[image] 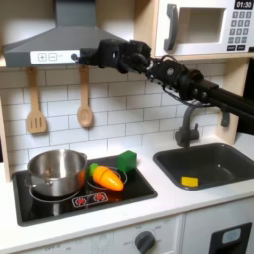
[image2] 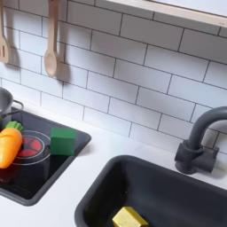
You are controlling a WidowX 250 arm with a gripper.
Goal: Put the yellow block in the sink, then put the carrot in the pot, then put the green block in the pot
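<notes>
The small yellow cube (image: 190, 182) lay in the dark grey basin (image: 223, 159). The orange carrot (image: 106, 178) and green cube (image: 127, 160) sat beside the silver pot (image: 57, 171). The black hand (image: 83, 57) hovered high; its grip could not be told.

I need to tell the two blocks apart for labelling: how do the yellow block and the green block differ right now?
Colour: the yellow block is bright yellow, the green block dark green.
Place: the yellow block lies inside the sink; the green block sits on the black stovetop, beside the carrot.
Pose: in the second exterior view the green block stands square, while the yellow block looks turned at an angle.
Both are small toy cubes of similar size.
</notes>
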